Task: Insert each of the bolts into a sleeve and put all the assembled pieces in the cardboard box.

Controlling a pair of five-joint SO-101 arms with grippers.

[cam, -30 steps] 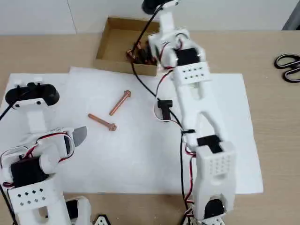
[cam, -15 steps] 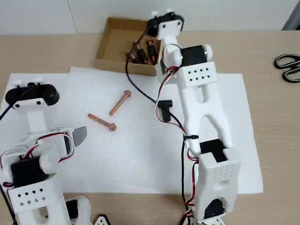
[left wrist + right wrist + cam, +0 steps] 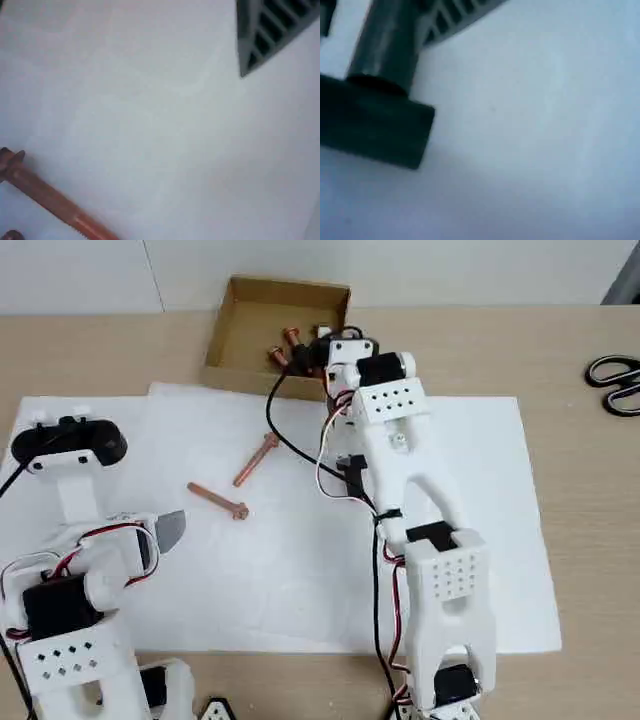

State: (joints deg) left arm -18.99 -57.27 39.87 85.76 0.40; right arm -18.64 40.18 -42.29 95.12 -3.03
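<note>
2 copper metal bolts lie on the white foam sheet. I cannot tell the state of the right tool, beside the brown cardboard box; the left tool is empty.

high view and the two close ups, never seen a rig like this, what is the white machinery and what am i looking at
These are two white robot arms at a table. The high view looks down from a fixed camera: the left arm sits at the lower left, the right arm extends to the cardboard box. The other two pictures come from cameras on the arms' wrists, close above the white sheet. Two copper bolts lie on the sheet; the left wrist view shows one bolt up close. More copper pieces lie in the box, and scissors on the table. The right wrist view shows a dark piece I cannot identify. The left tool is empty; I cannot tell whether the right tool holds anything.
</note>
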